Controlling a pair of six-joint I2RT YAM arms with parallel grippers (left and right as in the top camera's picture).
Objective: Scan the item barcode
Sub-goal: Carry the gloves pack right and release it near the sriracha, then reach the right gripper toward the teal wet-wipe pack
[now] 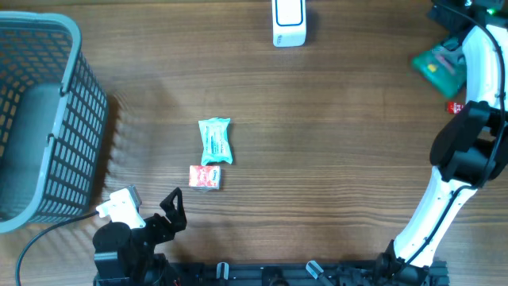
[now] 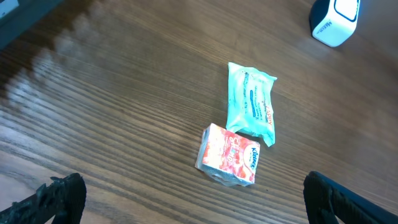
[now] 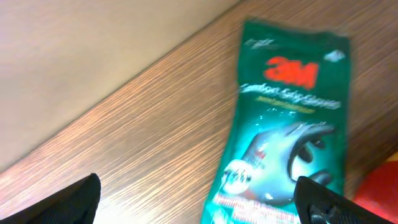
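Observation:
The white and blue barcode scanner (image 1: 289, 24) stands at the table's far edge, also seen in the left wrist view (image 2: 336, 22). A green 3M glove packet (image 1: 438, 67) lies flat at the far right. My right gripper (image 3: 202, 208) hovers open above the packet (image 3: 289, 118), which neither of its fingertips (image 3: 78, 199) touches. A teal wipes packet (image 1: 215, 141) and a small red and white packet (image 1: 205, 177) lie left of centre. My left gripper (image 2: 199, 208) is open near the front edge, just short of the red and white packet (image 2: 229, 155), holding nothing.
A grey plastic basket (image 1: 55, 48) fills the far left. A small red object (image 1: 454, 107) sits beside the right arm (image 1: 468, 151), and its edge shows in the right wrist view (image 3: 382, 190). The table's far edge runs close behind the 3M packet.

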